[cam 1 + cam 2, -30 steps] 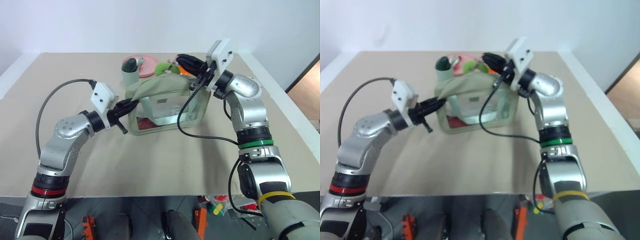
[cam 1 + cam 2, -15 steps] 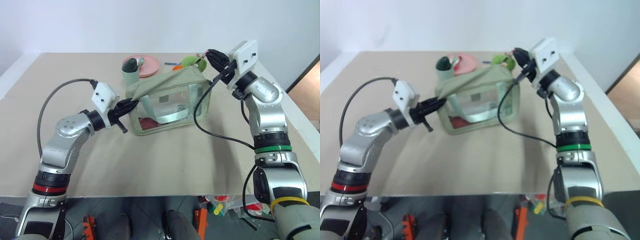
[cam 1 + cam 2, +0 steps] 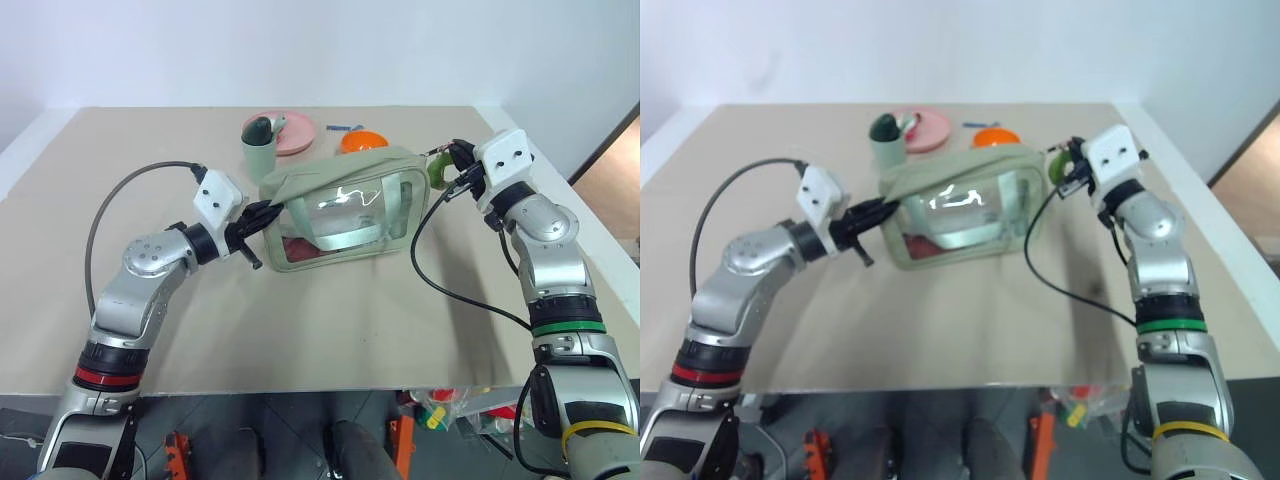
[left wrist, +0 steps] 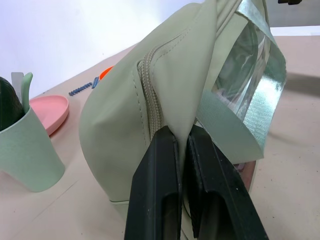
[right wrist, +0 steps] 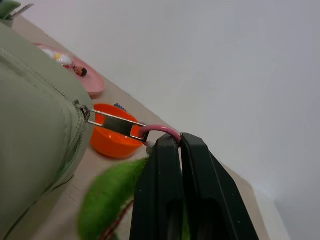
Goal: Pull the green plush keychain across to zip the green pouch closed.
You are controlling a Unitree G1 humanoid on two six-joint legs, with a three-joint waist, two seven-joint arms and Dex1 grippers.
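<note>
**Both claws clamped, pouch stretched between them**

Left gripper point(image 3: 262, 212), in the left eye view, pinches the left end of the green pouch point(image 3: 340, 215), its two black fingers pressed together on the fabric. The pouch stands on the tan table point(image 3: 320, 320) near its middle, tilted, with a clear side window facing the camera. Right gripper point(image 3: 452, 160) sits at the pouch's right end, clamped on the zipper pull's pink loop; the green plush keychain point(image 3: 438, 170) hangs just beside that end. Behind the pouch stand a pale green cup point(image 3: 261, 150), a pink plate point(image 3: 296, 133) and an orange bowl point(image 3: 362, 141).

The right eye view gives the same layout: the left gripper point(image 3: 872, 210) holds the pouch's point(image 3: 960, 205) left end, and the right gripper point(image 3: 1070, 170) is closed beside its right end.

From the left wrist view, the fingers point(image 4: 160, 185) are shut on a fold of the pouch's point(image 4: 125, 125) fabric beside the zipper track point(image 4: 150, 92); the teeth there are joined. The cup point(image 4: 25, 150) and plate point(image 4: 47, 112) lie off to one side.

From the right wrist view, the fingers point(image 5: 200, 190) are together on a pink loop point(image 5: 161, 131) that links to the metal zipper pull point(image 5: 112, 122). The pull is drawn taut from the pouch's point(image 5: 35, 125) end, with the green plush point(image 5: 112, 192) just beside the fingers and the orange bowl point(image 5: 112, 142) behind.
</note>
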